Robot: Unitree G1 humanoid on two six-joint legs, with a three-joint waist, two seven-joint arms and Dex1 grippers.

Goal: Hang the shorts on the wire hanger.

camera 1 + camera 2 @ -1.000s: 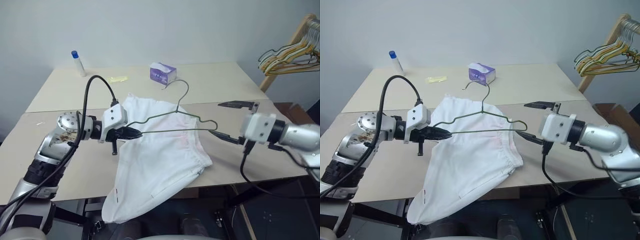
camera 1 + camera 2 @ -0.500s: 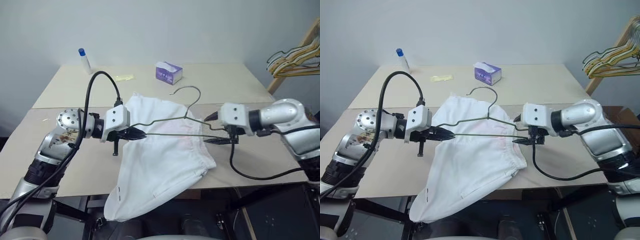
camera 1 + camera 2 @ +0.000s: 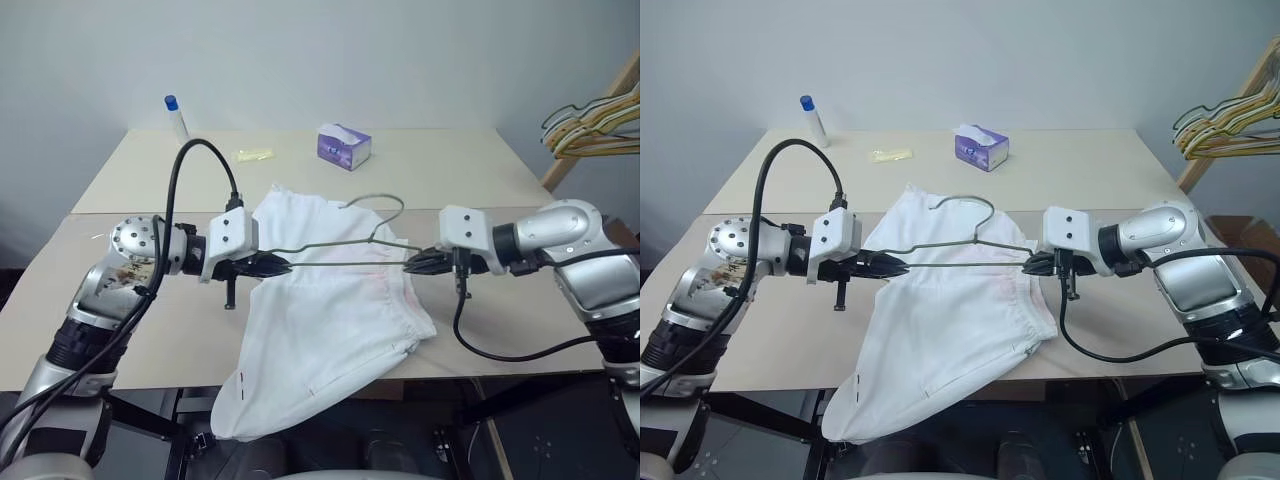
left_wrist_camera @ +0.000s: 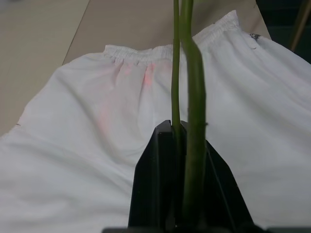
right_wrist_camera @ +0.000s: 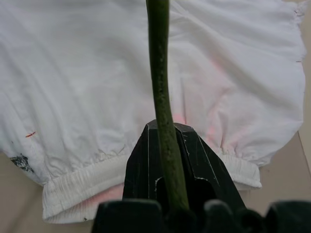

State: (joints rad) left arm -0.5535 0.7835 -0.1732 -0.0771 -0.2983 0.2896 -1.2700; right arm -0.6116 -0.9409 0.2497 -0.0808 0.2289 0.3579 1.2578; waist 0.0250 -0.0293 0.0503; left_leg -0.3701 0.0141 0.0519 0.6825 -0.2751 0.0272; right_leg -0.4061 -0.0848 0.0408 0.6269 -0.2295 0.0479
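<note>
The white shorts (image 3: 330, 330) lie flat on the table (image 3: 520, 320), one leg drooping over its front edge. Just above them the thin olive wire hanger (image 3: 340, 264) is held nearly level, its hook (image 3: 385, 197) pointing toward the far side. My left gripper (image 3: 283, 266) is shut on the hanger's left corner, with two wire strands (image 4: 194, 97) running out between its fingers. On the hanger's right end my right gripper (image 3: 410, 265) is shut, one wire (image 5: 160, 73) passing over its fingers. The elastic waistband (image 5: 87, 187) lies under the right gripper.
A purple tissue box (image 3: 345, 146), a blue-capped bottle (image 3: 177, 118) and a small yellow piece (image 3: 252, 154) sit on the far half of the table. A bunch of hangers (image 3: 595, 120) hangs on a wooden rack at the right.
My right gripper swung in from the right, came down to the hanger's right end and shut on it. The hanger has tipped flatter, its hook lower. The left gripper has kept its hold.
</note>
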